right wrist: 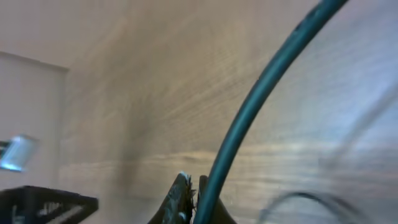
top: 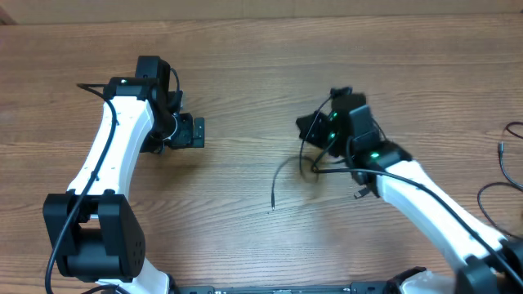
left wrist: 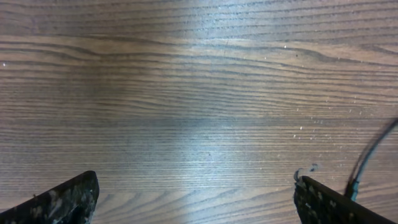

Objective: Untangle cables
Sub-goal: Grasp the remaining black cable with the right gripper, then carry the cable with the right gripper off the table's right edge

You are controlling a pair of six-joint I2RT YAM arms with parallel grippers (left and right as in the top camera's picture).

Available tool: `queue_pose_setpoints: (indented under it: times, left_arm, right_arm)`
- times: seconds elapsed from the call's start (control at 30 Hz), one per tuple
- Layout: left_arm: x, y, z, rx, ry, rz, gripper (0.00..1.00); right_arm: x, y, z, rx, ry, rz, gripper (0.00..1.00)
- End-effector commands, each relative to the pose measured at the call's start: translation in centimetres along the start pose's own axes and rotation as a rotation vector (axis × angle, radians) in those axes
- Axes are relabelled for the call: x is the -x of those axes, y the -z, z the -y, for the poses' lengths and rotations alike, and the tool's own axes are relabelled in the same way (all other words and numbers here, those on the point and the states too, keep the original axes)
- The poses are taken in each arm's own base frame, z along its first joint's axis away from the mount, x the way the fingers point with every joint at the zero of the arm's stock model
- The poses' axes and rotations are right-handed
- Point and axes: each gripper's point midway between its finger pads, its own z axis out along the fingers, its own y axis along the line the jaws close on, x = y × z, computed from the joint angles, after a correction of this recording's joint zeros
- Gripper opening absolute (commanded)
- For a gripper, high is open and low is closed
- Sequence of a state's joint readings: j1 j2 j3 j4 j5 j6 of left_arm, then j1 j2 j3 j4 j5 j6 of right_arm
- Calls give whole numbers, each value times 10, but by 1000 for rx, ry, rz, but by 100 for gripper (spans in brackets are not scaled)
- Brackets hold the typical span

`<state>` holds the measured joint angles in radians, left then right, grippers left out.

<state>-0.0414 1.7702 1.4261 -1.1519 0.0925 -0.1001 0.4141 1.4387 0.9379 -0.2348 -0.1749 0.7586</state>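
Note:
A cable hangs from my right gripper at the table's middle right, with one loose strand [top: 280, 178] curving down to a free end. My right gripper [top: 305, 126] is high above the table, carrying the cable with its jaws shut. In the right wrist view a dark cable [right wrist: 261, 99] runs up close past the right finger of that gripper [right wrist: 194, 182]; it is pinched in the jaws. My left gripper [top: 194, 131] hovers over bare wood at the left, far from the cables. It is wide open [left wrist: 196, 186] with nothing between its fingers.
More thin black cords [top: 505, 163] trail off the table's right edge. A small plug end [top: 359, 193] lies under the right arm. A thin dark cord [left wrist: 373, 152] shows beside the left gripper's right finger. The wooden table [top: 245, 65] stretches all around.

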Motion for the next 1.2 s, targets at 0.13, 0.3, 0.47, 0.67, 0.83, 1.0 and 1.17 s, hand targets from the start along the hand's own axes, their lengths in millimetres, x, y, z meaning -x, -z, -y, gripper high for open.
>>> queue_pose_setpoints:
  times: [0.13, 0.3, 0.47, 0.67, 0.83, 1.0, 1.17]
  left_arm:
    - [3, 5, 2, -10, -15, 18, 100]
    - [3, 5, 2, -10, -15, 18, 100]
    - [3, 5, 2, -10, -15, 18, 100]
    - [3, 5, 2, -10, -15, 18, 99]
    - [3, 5, 2, -10, -15, 18, 100]
    - [3, 5, 2, -10, -15, 18, 100]
    - [3, 5, 2, -10, -15, 18, 100]
  right_arm:
    - [117, 102, -52, -78, 202, 324, 4]
    - [175, 161, -55, -190, 230, 513, 4]
    - [230, 226, -34, -352, 208, 737, 4]
    - [256, 269, 8, -547, 117, 885, 4]
    - [273, 305, 41, -655, 44, 989, 4]
    - [288, 336, 63, -699, -7, 1079, 4]
    - [301, 368, 84, -741, -54, 1173, 4]
